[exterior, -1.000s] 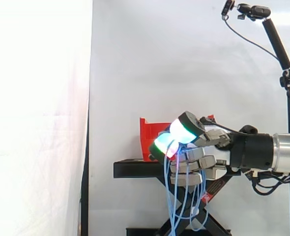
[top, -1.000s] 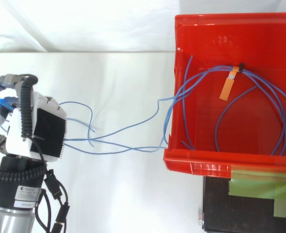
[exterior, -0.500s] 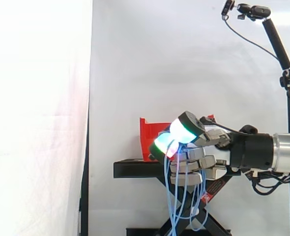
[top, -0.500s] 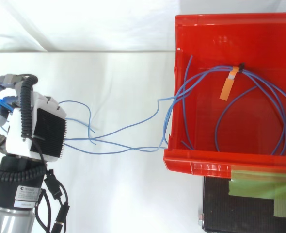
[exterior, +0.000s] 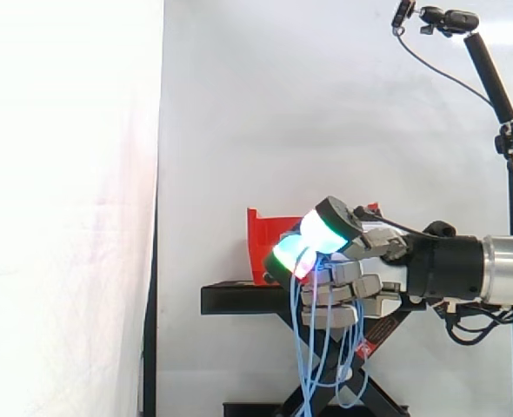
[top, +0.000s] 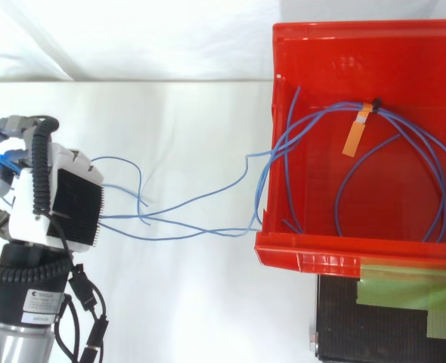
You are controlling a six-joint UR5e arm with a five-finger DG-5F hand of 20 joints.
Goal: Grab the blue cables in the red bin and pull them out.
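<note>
Blue cables [top: 208, 195] stretch from the hand [top: 64, 200] at the lower left of the top view, across the white surface and over the left wall of the red bin [top: 306, 261] at the right, where loops bearing an orange tag [top: 354, 134] lie inside. In the side view the hand clenches the strands at centre right, their ends dangling in front of the black stand [exterior: 239, 300].
</note>
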